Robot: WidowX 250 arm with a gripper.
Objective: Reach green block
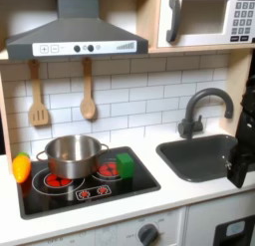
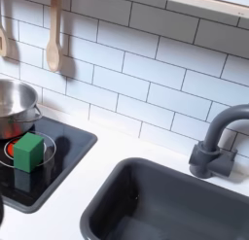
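The green block (image 1: 126, 164) is seen on the stove top (image 1: 60, 197), just apart from the steel pot (image 1: 72, 154) at its 3 o'clock. The gripper (image 1: 240, 170) is held well apart over the sink (image 1: 199, 155); its jaw state cannot be told. An approach leftward is judged needed.

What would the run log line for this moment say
stage: reach not begun | green block: on stovetop, beside steel pot | gripper: over sink, apart from block, state unclear

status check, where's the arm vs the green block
Gripper over the sink, fingers unclear. Green block on stove beside steel pot, untouched. Path looks clear.
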